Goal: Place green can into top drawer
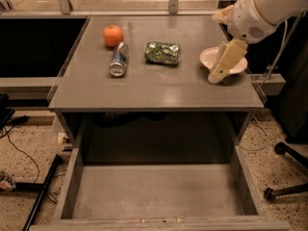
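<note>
Camera view is up at my end too; which step are you on?

— The approach, by my reading; the green can (162, 52) lies on its side on the surface (159, 88), mid-width toward the back, just right of the silver-and-blue can (118, 59) and the orange (113, 34); nothing holds it.

— And the tool?

— My tool (222, 66) hangs at the right end of the surface, over the white bowl (208, 57), well apart from the can; it is fully open.

— Drawer?

— The top drawer (159, 191) stands pulled out below the front edge, its bottom bare; that part looks ready for me.

— Next move, then?

— I judge I must carry the tool left, clear of the bowl's rim, and come down over the can; its long axis runs left to right, so I want to close across its short width, front to back; it looks crinkled, so I expect it to give a little; then lift, bring it forward past the edge and lower it into the drawer.
</note>
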You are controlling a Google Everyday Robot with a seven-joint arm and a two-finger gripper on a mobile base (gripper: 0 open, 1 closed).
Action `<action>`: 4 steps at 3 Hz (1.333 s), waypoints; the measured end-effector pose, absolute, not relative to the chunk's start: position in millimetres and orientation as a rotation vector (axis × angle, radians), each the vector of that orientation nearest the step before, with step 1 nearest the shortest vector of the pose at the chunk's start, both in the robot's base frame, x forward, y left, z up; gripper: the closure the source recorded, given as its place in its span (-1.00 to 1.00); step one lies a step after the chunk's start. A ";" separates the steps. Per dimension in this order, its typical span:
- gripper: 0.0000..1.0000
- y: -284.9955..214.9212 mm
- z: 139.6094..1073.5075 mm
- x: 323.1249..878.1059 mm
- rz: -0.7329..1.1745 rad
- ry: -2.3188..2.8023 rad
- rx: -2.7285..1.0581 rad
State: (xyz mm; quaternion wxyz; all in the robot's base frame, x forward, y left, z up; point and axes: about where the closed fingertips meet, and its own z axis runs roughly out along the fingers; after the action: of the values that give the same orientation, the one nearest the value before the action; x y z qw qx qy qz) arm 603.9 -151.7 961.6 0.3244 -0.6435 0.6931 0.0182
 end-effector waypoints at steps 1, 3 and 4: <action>-1.00 -135.6 958.6 638.6 0.084 1.703 -1.685; -1.00 -106.7 927.8 703.4 0.268 1.633 -1.649; -1.00 -100.3 905.1 726.5 0.327 1.657 -1.624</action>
State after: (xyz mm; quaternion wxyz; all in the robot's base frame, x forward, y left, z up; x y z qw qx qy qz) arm 726.5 -100.3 905.1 0.3888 -0.6384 0.6517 0.1286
